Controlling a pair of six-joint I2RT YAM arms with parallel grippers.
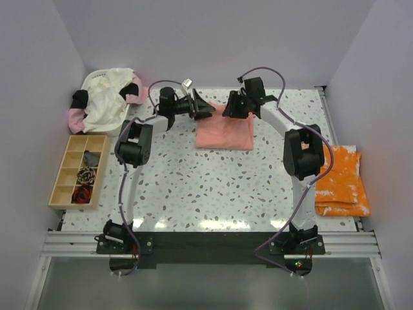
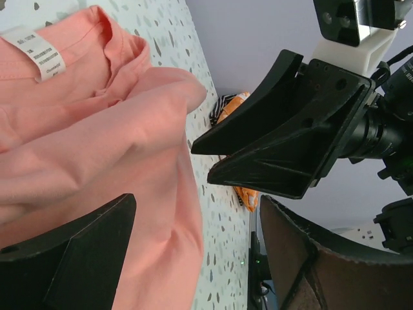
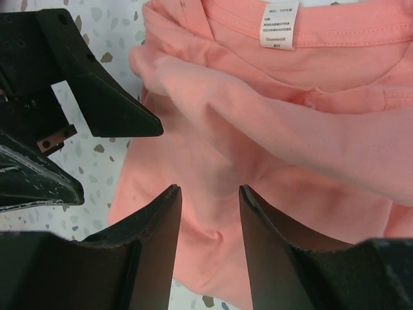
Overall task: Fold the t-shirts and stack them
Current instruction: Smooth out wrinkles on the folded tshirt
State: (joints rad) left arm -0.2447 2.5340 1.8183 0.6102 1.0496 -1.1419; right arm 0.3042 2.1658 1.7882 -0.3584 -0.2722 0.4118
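Top external view: lavender walls (image 1: 193,39) box in a speckled white table (image 1: 193,187). One salmon-pink t-shirt (image 1: 224,134) lies folded at the far middle, with both arms crowding its far edge. The left gripper (image 1: 205,110) is spread wide and the right gripper (image 1: 231,110) has its fingers parted; neither clamps cloth. One orange splotched t-shirt (image 1: 341,181) sits folded at the right edge. A cream-and-pink heap (image 1: 106,103) fills one white basket (image 1: 97,74) far left. One wooden divider tray (image 1: 76,146) sits just in front.
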